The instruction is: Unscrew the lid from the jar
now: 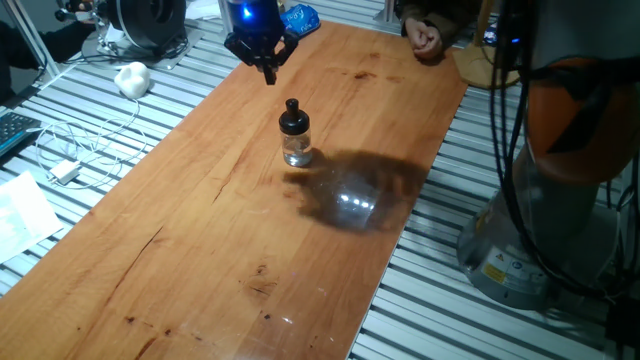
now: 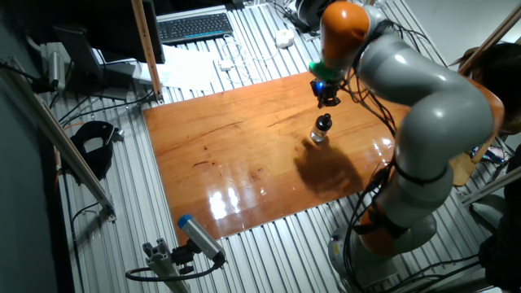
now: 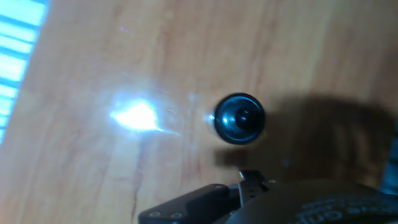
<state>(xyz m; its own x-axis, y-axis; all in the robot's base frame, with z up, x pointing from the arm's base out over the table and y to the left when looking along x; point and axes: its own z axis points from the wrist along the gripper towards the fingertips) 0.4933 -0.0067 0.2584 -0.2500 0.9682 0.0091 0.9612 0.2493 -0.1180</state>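
While the arm hangs over the board, a white crumpled lump (image 1: 132, 78) sits at the upper left of one fixed view on the ribbed metal bench, with a thin white cable (image 1: 70, 150) looped below it. Right of that, near the top centre, the black two-finger gripper (image 1: 267, 68) hangs in the air under a blue glow, clear of everything; its fingers look drawn close together, though I cannot tell for sure.

Just below and right of it, the small clear glass jar (image 1: 296, 148) stands upright on the smooth, glossy wooden tabletop (image 1: 200, 230), short and cylindrical, see-through at the body. The round black lid with a small knob (image 1: 292, 117) sits on top of it, about as wide as the jar. A dark shadow and bright lamp reflections lie on the wood to the right.

From the hand view the lid (image 3: 239, 118) is a shiny black disc right of centre, the wood grain running around it.

At the far right of the other fixed view, the grey and orange arm (image 2: 423, 106) curves up smoothly from its base.
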